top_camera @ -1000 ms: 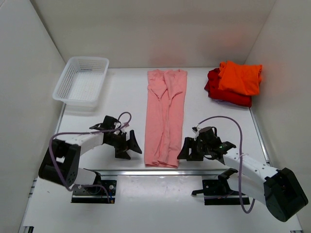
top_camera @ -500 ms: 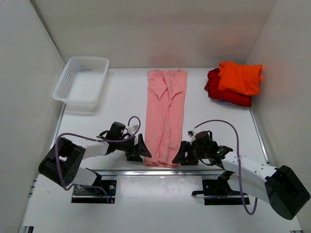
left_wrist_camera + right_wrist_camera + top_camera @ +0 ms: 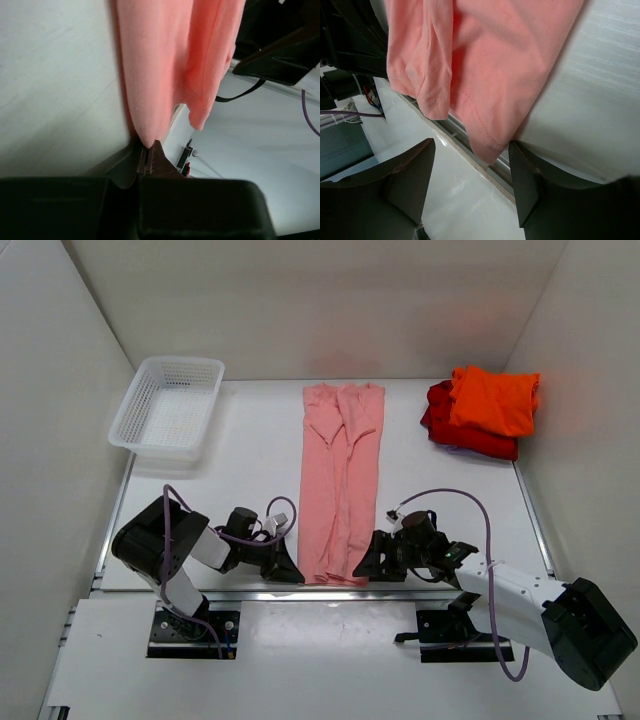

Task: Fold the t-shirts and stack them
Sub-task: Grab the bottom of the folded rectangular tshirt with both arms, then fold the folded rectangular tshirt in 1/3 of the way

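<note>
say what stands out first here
A long salmon-pink cotton t-shirt, folded into a strip, lies mid-table; the left gripper pinches its near left corner while the open right gripper straddles the near right one. At the far right, a folded bright orange t-shirt sits on a red t-shirt.

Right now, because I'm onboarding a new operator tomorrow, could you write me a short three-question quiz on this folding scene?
1. True or false: the orange shirt lies on top of the red shirt.
2. Which end effector is shut on the near hem of the pink shirt? A) left B) right C) neither
3. Fill in: the white basket sits in the far ____ corner of the table.
Key: 1 true. 2 A: the left end effector pinches one hem corner, while the right end effector is open around the other. 3 left.
</note>
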Robot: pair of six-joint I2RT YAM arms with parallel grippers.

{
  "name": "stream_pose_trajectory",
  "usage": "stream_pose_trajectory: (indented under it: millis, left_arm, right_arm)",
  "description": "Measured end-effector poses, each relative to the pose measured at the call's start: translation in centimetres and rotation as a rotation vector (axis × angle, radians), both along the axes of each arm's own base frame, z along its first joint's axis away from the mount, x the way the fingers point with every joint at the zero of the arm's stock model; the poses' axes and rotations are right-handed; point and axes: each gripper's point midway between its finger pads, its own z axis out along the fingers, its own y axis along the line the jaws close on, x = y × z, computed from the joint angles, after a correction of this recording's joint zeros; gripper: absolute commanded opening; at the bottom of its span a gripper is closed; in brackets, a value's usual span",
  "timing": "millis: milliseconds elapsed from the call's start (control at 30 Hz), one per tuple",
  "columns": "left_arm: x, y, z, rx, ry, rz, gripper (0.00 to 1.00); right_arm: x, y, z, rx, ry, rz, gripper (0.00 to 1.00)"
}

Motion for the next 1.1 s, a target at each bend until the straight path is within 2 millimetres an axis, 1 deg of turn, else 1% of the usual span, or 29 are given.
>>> stream_pose_trajectory:
  millis: [33,67,100,133,167,200,233,400,533,600,667,733,833,900,967,1033,1067,1100]
  left_arm:
    - [0.0,-0.1,0.0,-0.011,-0.008,-0.004,0.0]
    - [0.1,-0.1,0.0,-0.019,-0.016,-0.006,0.0]
    - [0.1,-0.1,0.1,-0.025,-0.023,-0.007,0.0]
    - [0.1,-0.1,0.1,-0.027,-0.026,-0.008,0.0]
    - [0.1,-0.1,0.1,-0.027,-0.027,-0.008,0.0]
    - [0.1,-0.1,0.1,-0.025,-0.027,-0.007,0.0]
    - [0.1,-0.1,0.1,-0.023,-0.026,-0.006,0.0]
    - [0.1,0.4,0.2,0.018,-0.017,0.021,0.0]
    - [0.2,1.1,0.5,0.083,-0.039,0.05,0.0]
    - [0.8,1.3,0.9,0.119,-0.066,0.065,0.0]
    - [2.0,1.1,2.1,0.129,-0.092,0.073,0.0]
    - [4.0,0.8,3.6,0.128,-0.12,0.091,0.0]
    - [7.8,0.5,5.7,0.126,-0.161,0.123,0.0]
    - [10.9,0.2,6.7,0.122,-0.179,0.144,0.0]
    - [14.5,-0.1,7.3,0.123,-0.179,0.162,0.0]
    - [18.6,-0.6,7.5,0.13,-0.179,0.179,0.0]
    - [20.8,-0.9,7.5,0.131,-0.187,0.184,0.09]
    - [23.4,-1.3,7.5,0.132,-0.204,0.191,0.39]
  right_arm:
    - [0.0,0.0,0.0,0.001,-0.001,0.002,0.53]
    - [0.0,0.0,-0.1,-0.002,0.003,0.001,0.43]
    - [0.0,0.0,-0.3,-0.006,0.002,0.002,0.31]
    - [-0.1,-0.1,-0.6,-0.016,0.006,0.001,0.25]
    - [-0.3,-0.2,-0.9,-0.026,0.013,0.003,0.12]
    - [-0.7,-0.4,-1.3,-0.037,0.025,0.004,0.04]
    - [-1.0,-0.5,-1.6,-0.045,0.035,0.007,0.0]
    - [-1.5,-0.4,-1.8,-0.047,0.04,0.019,0.0]
    - [-2.3,-0.9,-1.6,-0.061,0.046,0.03,0.0]
    - [-2.4,-1.2,-1.1,-0.052,0.046,0.03,0.01]
    - [-2.1,-1.2,-0.3,-0.042,0.053,0.03,0.0]
    - [-1.1,-1.1,0.9,-0.023,0.047,0.021,0.0]
    - [1.7,-1.0,3.1,0.006,0.018,-0.003,0.0]
    - [4.2,-1.3,4.4,0.018,-0.001,-0.029,0.0]
    - [7.6,-1.8,5.5,0.018,-0.022,-0.059,0.0]
    - [11.7,-2.4,6.4,0.011,-0.052,-0.083,0.0]
    - [13.9,-2.7,6.7,0.005,-0.067,-0.096,0.1]
    - [16.2,-3.0,7.0,0.0,-0.081,-0.106,0.28]
